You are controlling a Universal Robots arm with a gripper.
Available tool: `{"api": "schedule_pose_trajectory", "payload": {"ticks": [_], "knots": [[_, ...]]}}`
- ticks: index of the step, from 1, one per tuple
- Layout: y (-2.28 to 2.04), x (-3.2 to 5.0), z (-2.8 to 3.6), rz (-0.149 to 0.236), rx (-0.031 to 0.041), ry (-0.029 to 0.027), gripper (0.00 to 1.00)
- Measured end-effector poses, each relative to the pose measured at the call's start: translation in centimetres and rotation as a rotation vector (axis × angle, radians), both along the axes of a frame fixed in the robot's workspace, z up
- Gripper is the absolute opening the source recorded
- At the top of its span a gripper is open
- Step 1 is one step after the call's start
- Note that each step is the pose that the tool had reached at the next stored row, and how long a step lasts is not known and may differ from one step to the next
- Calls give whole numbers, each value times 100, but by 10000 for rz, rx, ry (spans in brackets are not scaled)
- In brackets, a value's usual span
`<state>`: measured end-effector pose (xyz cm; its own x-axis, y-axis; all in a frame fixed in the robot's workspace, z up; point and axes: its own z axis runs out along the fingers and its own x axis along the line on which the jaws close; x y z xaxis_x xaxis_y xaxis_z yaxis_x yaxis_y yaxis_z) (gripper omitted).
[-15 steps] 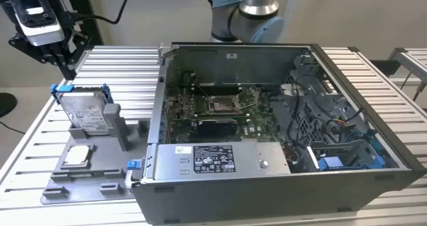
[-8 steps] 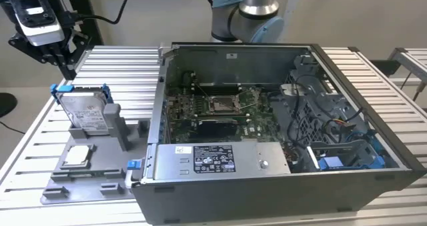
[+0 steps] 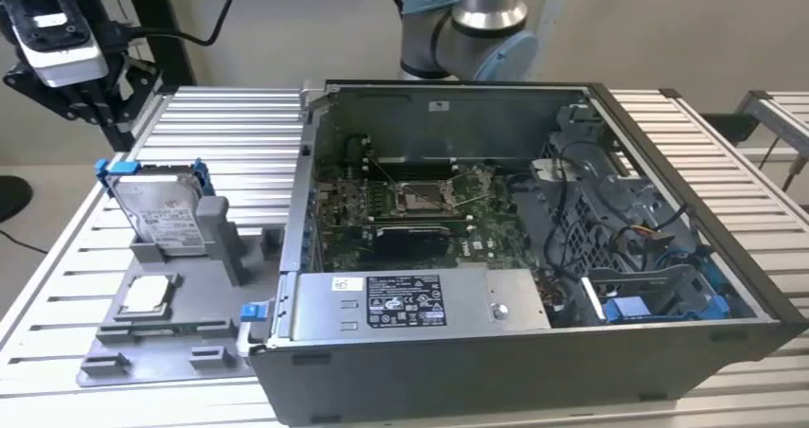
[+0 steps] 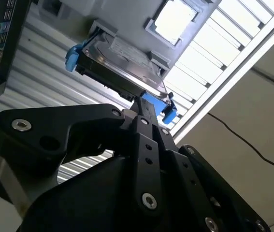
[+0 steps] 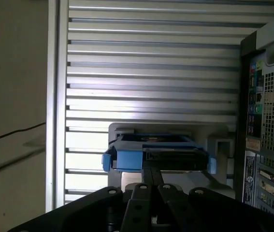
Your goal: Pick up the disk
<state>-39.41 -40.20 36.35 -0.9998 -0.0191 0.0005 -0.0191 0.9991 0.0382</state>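
The disk (image 3: 165, 210) stands on edge in a slot of a grey fixture (image 3: 177, 338) on the exterior view's left, its white label facing out and a blue bracket around it. My gripper (image 3: 98, 106) hangs above and behind it, apart from it. In both wrist views the black fingers lie together, shut on nothing, and point toward the disk's edge. The second wrist view has the gripper (image 4: 141, 104) just short of the disk (image 4: 120, 65). The first wrist view shows the gripper (image 5: 153, 175) in front of the disk's (image 5: 158, 157) blue-framed end.
An open computer case (image 3: 708, 347) takes up the middle and the exterior view's right, with a grey power-supply box (image 3: 418, 300) at its near side. A small silver chip (image 3: 150, 294) lies on the fixture in front of the disk. Everything rests on a slatted aluminium table (image 3: 227, 125).
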Motion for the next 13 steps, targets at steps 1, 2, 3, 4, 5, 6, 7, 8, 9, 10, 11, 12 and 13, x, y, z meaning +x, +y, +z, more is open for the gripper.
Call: {"api": "schedule_pose_trajectory", "payload": {"ticks": [1, 2, 3, 4, 5, 6, 7, 8, 9, 10, 11, 12, 13], "knots": [[-4, -16, 0, 0, 0, -1, 0], [-9, -32, 0, 1, 0, 0, 0], [-16, -46, 0, 0, -1, 1, 0], [-24, -61, 0, 2, 0, 0, 0], [-29, -77, 0, 0, 0, 0, 0], [-32, -94, 0, 0, 0, 1, 0], [-32, -111, -1, 0, 0, 0, 0], [-33, -127, -2, 0, 0, -1, 0], [-33, -145, -1, 0, 0, 0, 0], [-33, -160, -2, 0, 0, 1, 0], [-34, -172, -2, 0, -1, 1, 0], [-34, -181, -2, 0, 0, 1, 0], [-34, -182, -2, 1, -1, 1, 0]]}}
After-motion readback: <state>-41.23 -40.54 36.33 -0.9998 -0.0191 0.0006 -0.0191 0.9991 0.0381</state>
